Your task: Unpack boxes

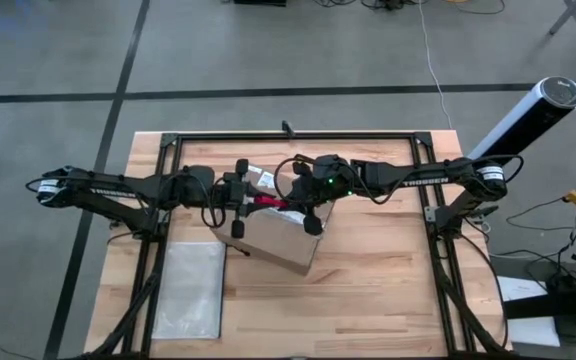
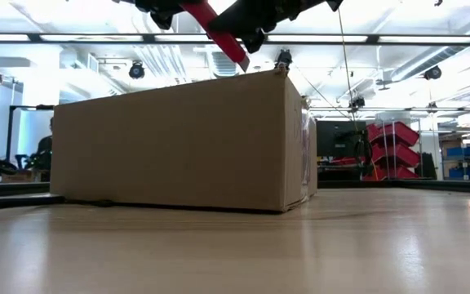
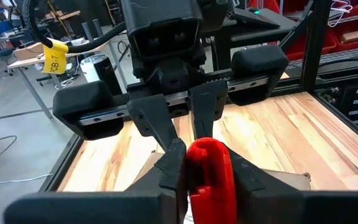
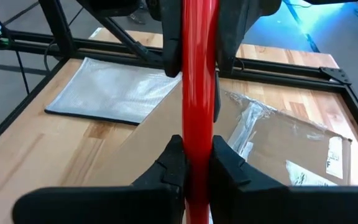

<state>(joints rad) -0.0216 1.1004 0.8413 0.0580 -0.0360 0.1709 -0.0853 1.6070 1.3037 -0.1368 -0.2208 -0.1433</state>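
The brown corrugated cardboard box, taped and labelled, is set at the middle of the wooden counter. Above its top, a slim red utility knife is clamped at one end by the left hand and at the other by the right hand. A flat translucent grey-white pouch is laid nearby.

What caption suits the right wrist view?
Both end effectors, right and left, grip the red utility knife above the taped cardboard box.
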